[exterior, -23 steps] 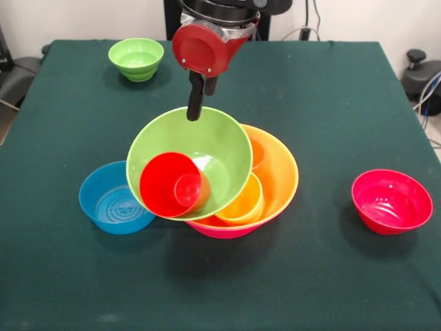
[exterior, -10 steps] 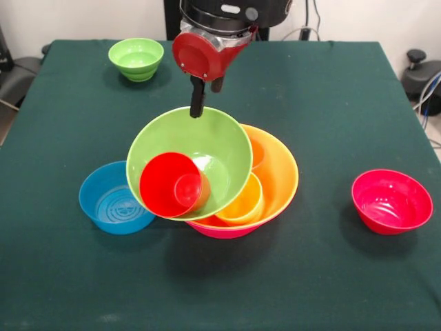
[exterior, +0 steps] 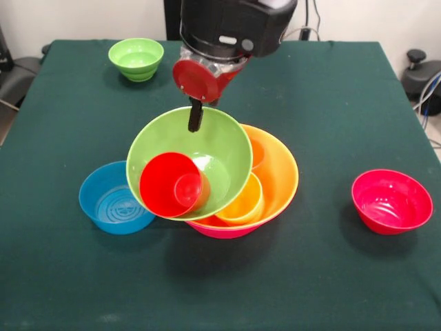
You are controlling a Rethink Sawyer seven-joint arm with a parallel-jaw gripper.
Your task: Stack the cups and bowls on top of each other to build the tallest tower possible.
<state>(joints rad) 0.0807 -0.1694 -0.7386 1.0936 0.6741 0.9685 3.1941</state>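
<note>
three small bowls sit alone on the green bench (exterior: pixel 331 276), away from the tower (exterior: pixel 213 179) in the middle. the tower is the landmark here. at its bottom is a big pink bowl (exterior: pixel 220 232), and only a thin strip of it shows. a big orange bowl (exterior: pixel 279 172) sits inside the pink one. a green bowl (exterior: pixel 213 141) lies on top of them, and it is tilted toward the front left side. a red cup (exterior: pixel 171 185) lies on its side inside the green bowl, with its open mouth facing the camera. a yellow cup (exterior: pixel 242 201) peeks out from under the green bowl, inside the orange bowl. another orange shape shows at the back of the orange bowl, but it is hard to tell what it is.

a small blue bowl (exterior: pixel 114 200) sits just left of the tower, and the green bowl's rim hangs over its edge. a small red bowl (exterior: pixel 391 201) sits well off to the right of the tower. a small green bowl (exterior: pixel 136 58) sits far behind the tower on the left.

the gripper (exterior: pixel 196 118) hangs over the back rim of the tilted green bowl. only one dark finger shows clearly, so i cannot tell if the jaws are spread or pressed together. the black and red arm (exterior: pixel 227 27) is above it.
</note>
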